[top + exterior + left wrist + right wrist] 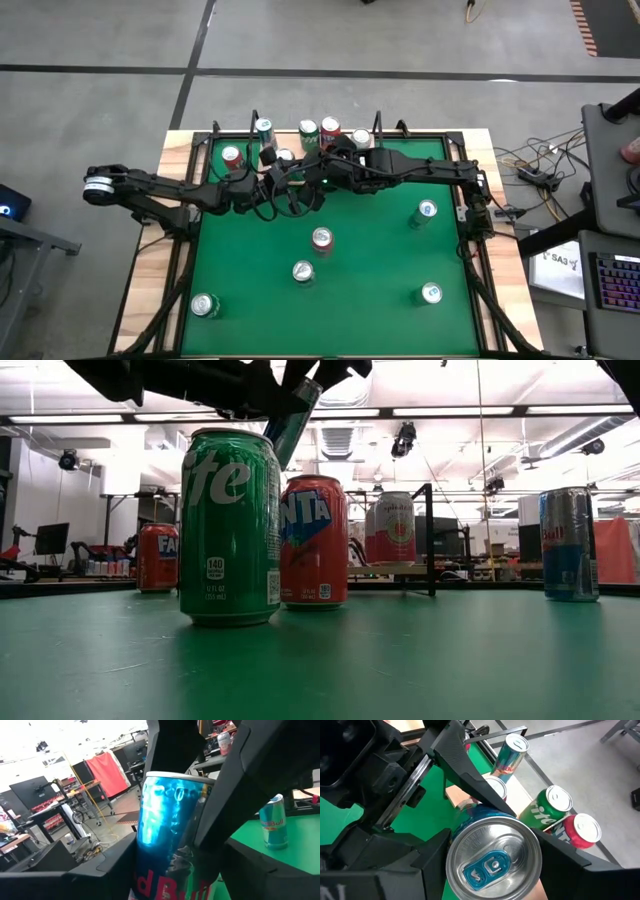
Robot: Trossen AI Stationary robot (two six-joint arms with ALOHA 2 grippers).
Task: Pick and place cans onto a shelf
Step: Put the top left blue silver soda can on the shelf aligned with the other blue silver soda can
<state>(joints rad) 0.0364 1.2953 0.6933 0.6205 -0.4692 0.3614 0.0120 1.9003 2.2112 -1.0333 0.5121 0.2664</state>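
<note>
both grippers meet over the back of the green table (330, 300), just in front of the shelf (200, 150). the left gripper (190, 815) is clenched on a blue can (172, 845), its dark fingers pressed to both sides of the body, the can lifted off the table and tilted. the right gripper (490, 845) frames what looks like the same blue can from above, silver top showing, with its fingers at either side; whether they press on it i cannot tell. this reads as a carry or a hand-over step — a can in the air, not yet set down.

on the shelf several cans already stand: a green one (309, 132), a red one beside it (330, 128), a teal one (263, 129). six more cans wait on the table, among them a red can (322, 238) near the middle.

the next move likely calls for righting the can and lowering it into a free gap on the shelf — without knocking its neighbours.
</note>
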